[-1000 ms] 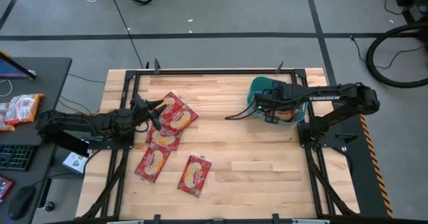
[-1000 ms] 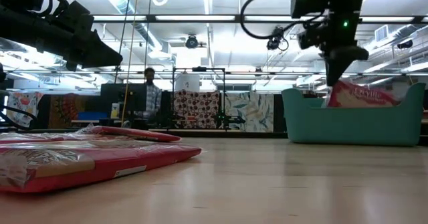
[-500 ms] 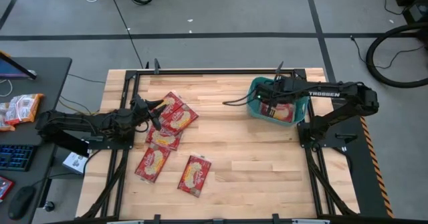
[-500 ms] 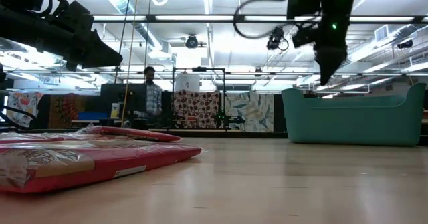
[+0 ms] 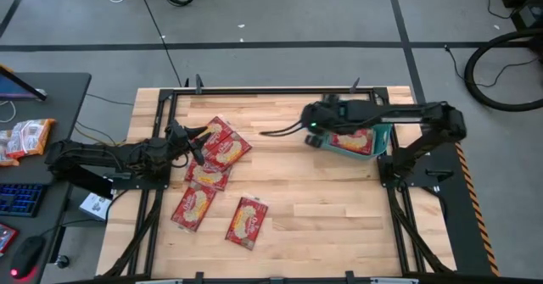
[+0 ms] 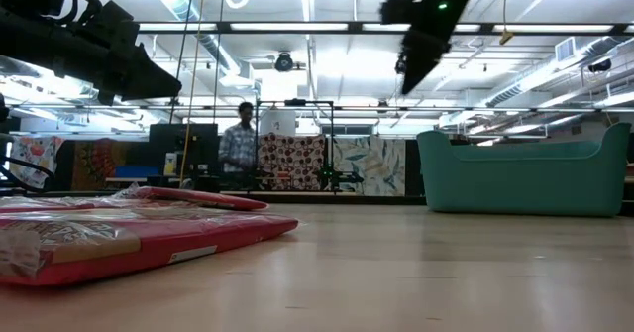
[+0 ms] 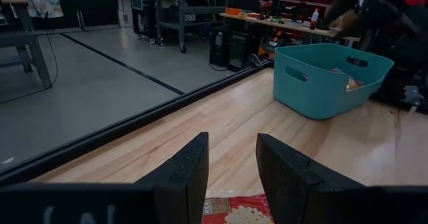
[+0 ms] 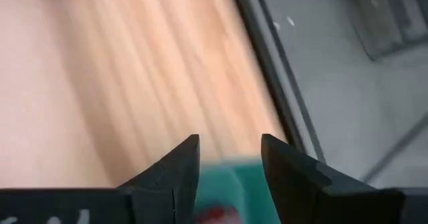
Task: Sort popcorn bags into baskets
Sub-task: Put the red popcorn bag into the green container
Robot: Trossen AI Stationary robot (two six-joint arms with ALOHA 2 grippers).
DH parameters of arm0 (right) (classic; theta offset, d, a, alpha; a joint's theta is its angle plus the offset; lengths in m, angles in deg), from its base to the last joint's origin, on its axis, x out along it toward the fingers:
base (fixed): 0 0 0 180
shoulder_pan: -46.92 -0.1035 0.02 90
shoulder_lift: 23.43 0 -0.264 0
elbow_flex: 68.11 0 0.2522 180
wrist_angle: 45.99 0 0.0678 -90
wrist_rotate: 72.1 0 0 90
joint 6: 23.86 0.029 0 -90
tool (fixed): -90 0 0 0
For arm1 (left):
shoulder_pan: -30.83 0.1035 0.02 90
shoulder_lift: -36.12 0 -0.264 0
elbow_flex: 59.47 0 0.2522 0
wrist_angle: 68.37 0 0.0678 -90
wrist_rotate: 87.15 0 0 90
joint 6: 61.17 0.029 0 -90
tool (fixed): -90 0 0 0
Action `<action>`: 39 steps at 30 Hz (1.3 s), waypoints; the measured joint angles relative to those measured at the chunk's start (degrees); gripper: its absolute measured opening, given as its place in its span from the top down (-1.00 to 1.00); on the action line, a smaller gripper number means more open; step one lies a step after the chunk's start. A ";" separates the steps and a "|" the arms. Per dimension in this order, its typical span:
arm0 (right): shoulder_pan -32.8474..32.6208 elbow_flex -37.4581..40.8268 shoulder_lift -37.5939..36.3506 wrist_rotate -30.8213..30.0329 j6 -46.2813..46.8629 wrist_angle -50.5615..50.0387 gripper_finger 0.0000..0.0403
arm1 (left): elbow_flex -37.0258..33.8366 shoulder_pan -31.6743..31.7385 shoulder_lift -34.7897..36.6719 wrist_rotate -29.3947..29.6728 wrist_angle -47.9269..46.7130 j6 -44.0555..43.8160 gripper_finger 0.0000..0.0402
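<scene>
One popcorn bag (image 5: 354, 140) lies flat along the basket's (image 5: 383, 135) length.

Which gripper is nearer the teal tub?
Right. The right gripper hovers open just off the teal tub; the left gripper sits across the table over the popcorn bags.

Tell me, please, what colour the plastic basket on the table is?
The basket is plain teal-green, seen best in the left wrist view.
</scene>
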 joint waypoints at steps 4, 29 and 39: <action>-0.85 -2.98 6.42 4.59 -2.75 7.94 0.18 | 0.02 0.00 -0.01 0.00 -0.25 0.06 0.35; -9.49 -26.83 46.85 12.43 -23.08 37.61 0.18 | 5.00 0.00 0.03 -0.14 -14.91 -4.81 0.35; -10.59 -34.35 54.32 8.29 -30.69 36.78 0.18 | 5.00 0.00 0.01 -0.16 -15.73 -4.37 0.35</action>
